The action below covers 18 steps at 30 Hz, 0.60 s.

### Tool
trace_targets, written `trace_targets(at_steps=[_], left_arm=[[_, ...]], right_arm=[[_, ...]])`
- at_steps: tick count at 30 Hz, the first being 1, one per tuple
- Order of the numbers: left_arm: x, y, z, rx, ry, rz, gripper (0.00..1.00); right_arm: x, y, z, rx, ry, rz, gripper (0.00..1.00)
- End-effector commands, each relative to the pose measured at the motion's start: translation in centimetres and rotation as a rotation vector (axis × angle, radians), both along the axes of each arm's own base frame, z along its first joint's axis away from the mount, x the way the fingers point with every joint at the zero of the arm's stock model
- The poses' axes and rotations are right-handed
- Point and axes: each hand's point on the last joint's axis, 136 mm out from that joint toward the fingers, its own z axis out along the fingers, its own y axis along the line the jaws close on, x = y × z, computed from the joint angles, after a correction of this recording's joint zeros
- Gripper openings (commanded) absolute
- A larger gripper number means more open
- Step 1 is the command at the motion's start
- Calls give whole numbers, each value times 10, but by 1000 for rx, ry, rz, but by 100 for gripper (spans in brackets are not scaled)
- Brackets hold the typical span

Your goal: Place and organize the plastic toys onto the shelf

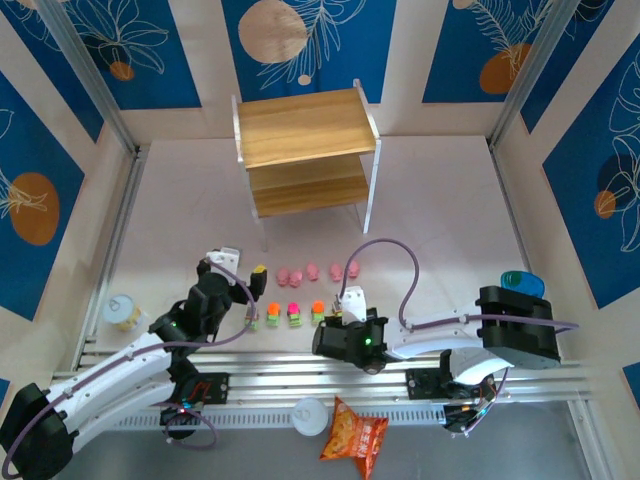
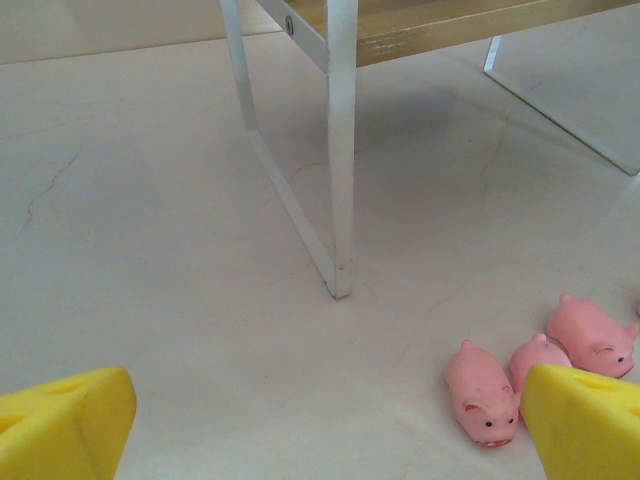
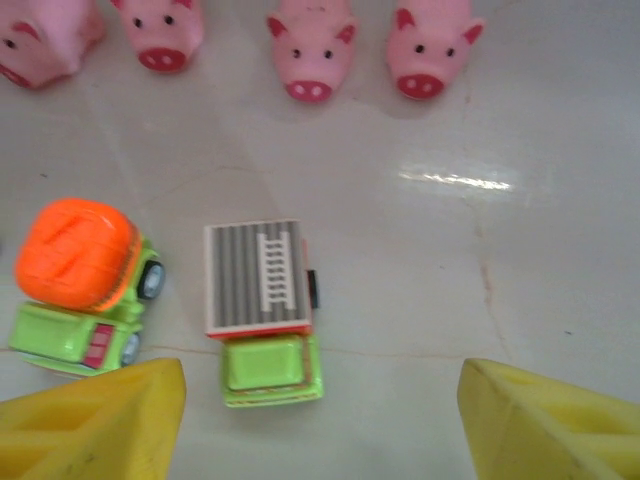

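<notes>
Because the right gripper hangs with its yellow fingers apart around the small green plastic truck with a grey ladder roof, touching neither side, the risk lies in the closing. That truck sits nearer the finger at lower left, so a squeeze may shove it sideways or roll it on its wheels before both pads meet it. Just beside it, at left of frame, the orange-drummed green mixer truck could get clipped. The left gripper, fingers likewise spread and holding nothing, hovers near small pink plastic pigs at lower right. Overhead, the two-tier wooden shelf with white legs stands at upper centre, boards bare, well apart from the row of trucks; the right wrist view adds the narrow gap between trucks that overhead blurs.
</notes>
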Motion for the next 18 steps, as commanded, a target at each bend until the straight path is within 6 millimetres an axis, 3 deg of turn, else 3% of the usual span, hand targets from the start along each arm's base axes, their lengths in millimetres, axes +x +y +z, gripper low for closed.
trace_targets(at_steps=[1,18], left_arm=[[2,-2,11,-15,-11,9,98],[3,-3,7,-17,-2,11,99]], right_arm=[[1,11,-1,70,-15,-6,69],[5,10,-25,67,27,40,48]])
